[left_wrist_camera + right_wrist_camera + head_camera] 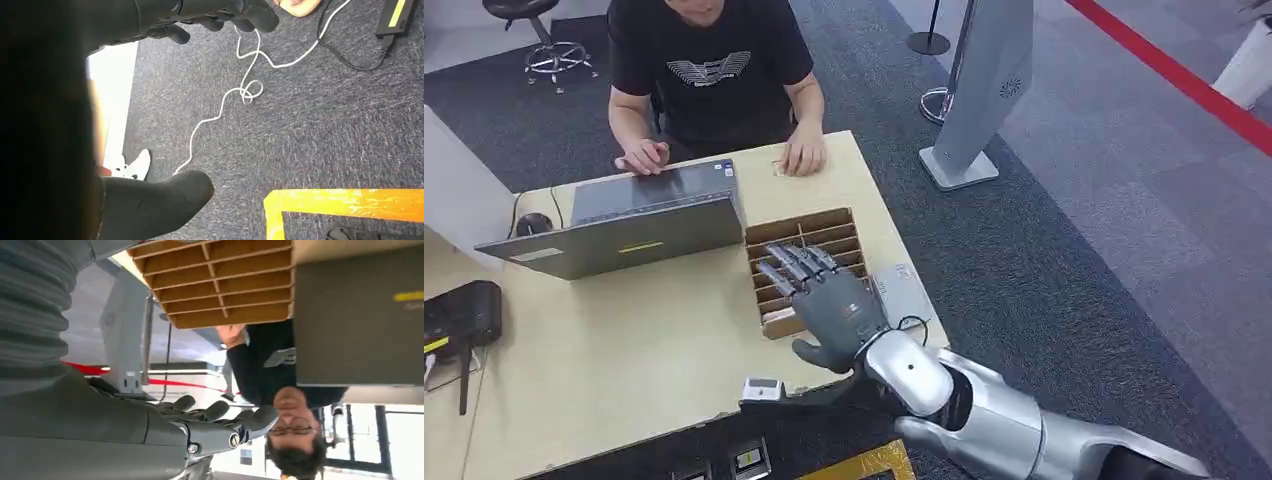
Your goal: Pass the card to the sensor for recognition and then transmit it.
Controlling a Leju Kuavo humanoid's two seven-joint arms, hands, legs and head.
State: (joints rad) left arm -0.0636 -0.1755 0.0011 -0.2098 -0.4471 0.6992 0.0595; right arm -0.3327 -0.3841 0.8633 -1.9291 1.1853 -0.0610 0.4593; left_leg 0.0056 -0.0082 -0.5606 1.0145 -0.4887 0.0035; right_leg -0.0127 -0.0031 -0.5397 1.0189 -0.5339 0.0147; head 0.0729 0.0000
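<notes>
Silver and jointed, the right arm (984, 410) comes in from about 5 o'clock of the head view, and its right hand (824, 300) hovers palm down over the slotted wooden card box (809, 235). Its fingers (789, 262) are stretched out and slightly spread above the slots, holding nothing that I can see. Whether any card sits in the slots under the hand I cannot tell; a pale strip shows at the box's near end. In the right wrist view the box's dividers appear bare.

Just beside the box at 4 o'clock lies a small grey flat device (902, 292) with a thin cable. At 7 o'clock of the hand, on a black wrist bracket, sits a small camera-like unit (762, 390). At 10 o'clock of the box stands an open laptop (624, 225), and a person (709, 70) sits behind it with both hands on the desk.

Left hand (200, 15) hangs over grey carpet (300, 125), dark fingers stretched out, holding nothing, near a white cable (240, 92) and yellow floor tape (350, 202).
</notes>
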